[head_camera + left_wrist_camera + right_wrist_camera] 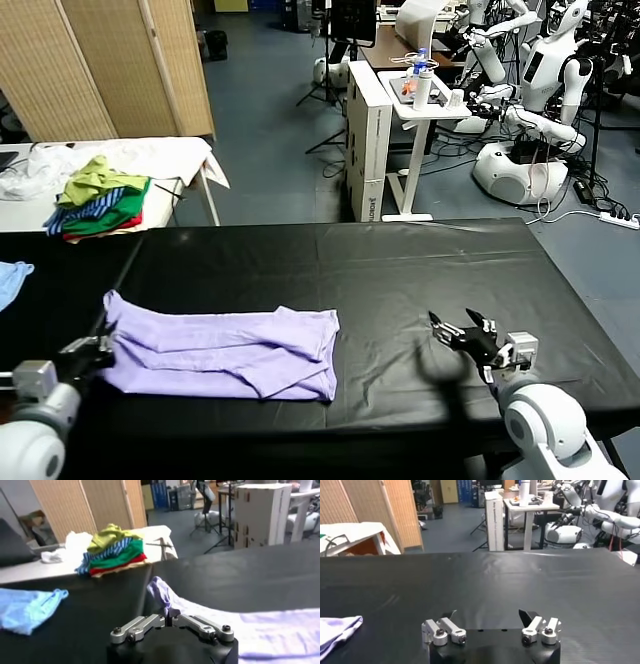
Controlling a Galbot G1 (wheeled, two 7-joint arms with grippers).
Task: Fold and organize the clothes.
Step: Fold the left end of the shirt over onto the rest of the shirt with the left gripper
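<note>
Lavender T-shirt [225, 352] lay partly folded on the black worktop [400, 270]. My left end effector [92, 352] pinched its corner closed; my right end effector [462, 332] hung open beside it. Folds remained, I judged.

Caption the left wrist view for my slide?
Left gripper shut on the lavender T-shirt corner on the black table.

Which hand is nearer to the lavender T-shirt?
Left. The left hand is shut on the T-shirt at its left edge; the right hand is open, apart from its right edge.
</note>
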